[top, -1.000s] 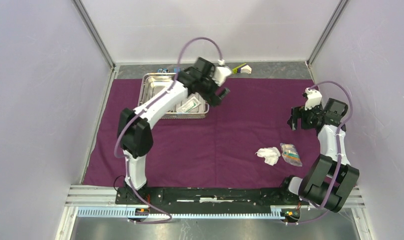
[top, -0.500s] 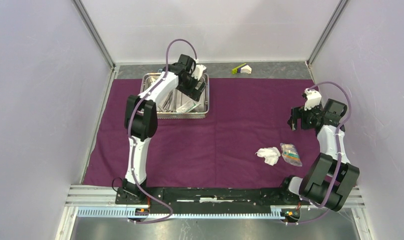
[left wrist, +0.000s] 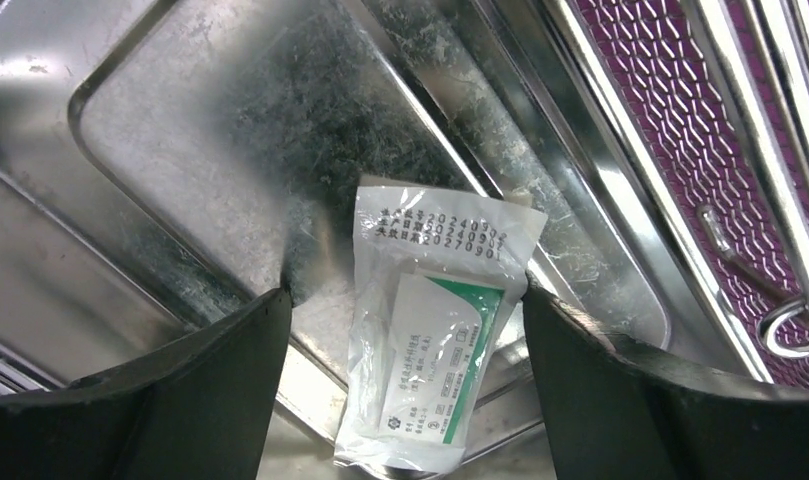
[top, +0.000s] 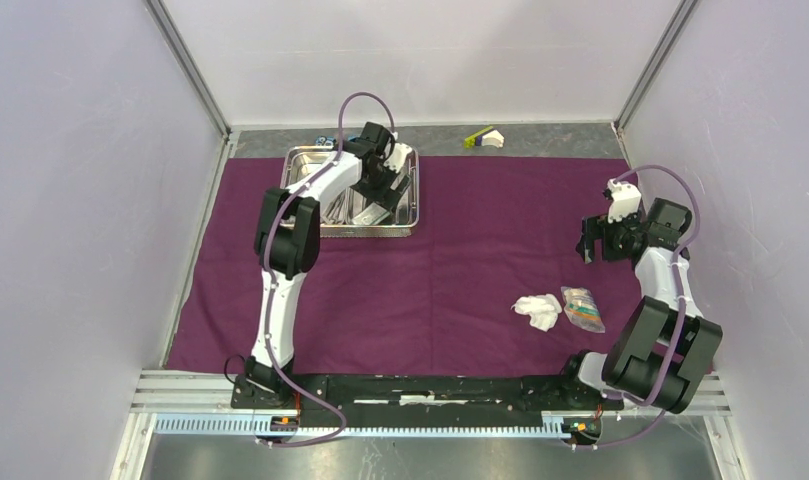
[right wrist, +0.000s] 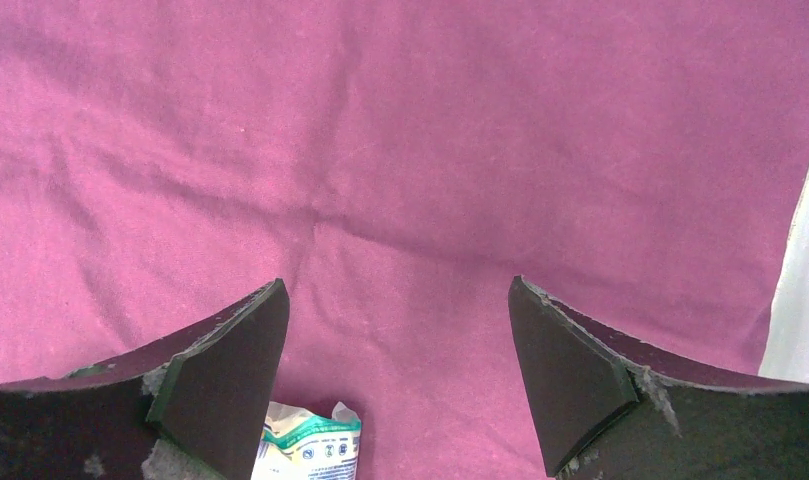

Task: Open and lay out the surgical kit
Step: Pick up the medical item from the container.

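The dark purple cloth lies spread flat. The steel tray stands at its back left. My left gripper is open, low over the tray's right compartment. In the left wrist view its jaws stand on either side of the white packet, which lies on the tray's floor; whether they touch it I cannot tell. The ring-handled forceps and tweezers lie in the other compartment. My right gripper is open and empty above the cloth. White gauze and the small clear packet lie near it.
A yellow-green and white piece lies on the grey strip behind the cloth. A small blue block sits behind the tray. Frame posts and walls close in both sides. The clear packet's top edge shows under my right gripper.
My left arm has swung left from beside the tray and come down into its right compartment, over the white packet. The right arm has barely moved.
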### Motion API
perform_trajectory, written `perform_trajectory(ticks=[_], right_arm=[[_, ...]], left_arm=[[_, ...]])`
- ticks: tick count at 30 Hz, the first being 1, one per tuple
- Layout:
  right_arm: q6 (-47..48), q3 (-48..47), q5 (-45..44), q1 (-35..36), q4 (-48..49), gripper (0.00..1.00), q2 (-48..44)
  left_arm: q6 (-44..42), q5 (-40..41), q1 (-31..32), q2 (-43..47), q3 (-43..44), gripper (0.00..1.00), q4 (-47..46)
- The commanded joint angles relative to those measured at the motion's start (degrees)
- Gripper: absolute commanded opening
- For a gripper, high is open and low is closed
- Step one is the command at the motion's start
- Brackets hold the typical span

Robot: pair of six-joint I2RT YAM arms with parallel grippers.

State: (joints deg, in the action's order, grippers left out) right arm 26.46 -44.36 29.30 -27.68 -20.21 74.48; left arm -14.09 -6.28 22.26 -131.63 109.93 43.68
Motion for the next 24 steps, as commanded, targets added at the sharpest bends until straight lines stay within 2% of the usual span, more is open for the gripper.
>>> perform_trajectory(ticks=[1,7,11,20,24], right_arm=[[1.2,-1.1,-0.3,0.0,0.9,0.88,1.0],[1.6,-1.5,-0.5,0.1,0.6,0.88,1.9],[1.7,-1.6,-0.7,0.1,0.5,0.88,2.3],[1.8,-1.4,-1.3,0.1,0.6,0.88,2.6],[1.8,-1.3,-1.2,0.1,0.6,0.88,2.9]], left_arm=[[3.4,0.4,-0.2,2.1,-4.9,0.87,-3.5],[4.7,2.5,-0.2,4.6,-10.0,0.7,-8.3],[4.8,3.0,-0.2,5.3,-10.8,0.55,-9.5],[3.1,3.6,-0.3,4.5,-6.2,0.24,-7.9],[3.1,3.0,-0.6,4.2,-3.2,0.15,-6.7]])
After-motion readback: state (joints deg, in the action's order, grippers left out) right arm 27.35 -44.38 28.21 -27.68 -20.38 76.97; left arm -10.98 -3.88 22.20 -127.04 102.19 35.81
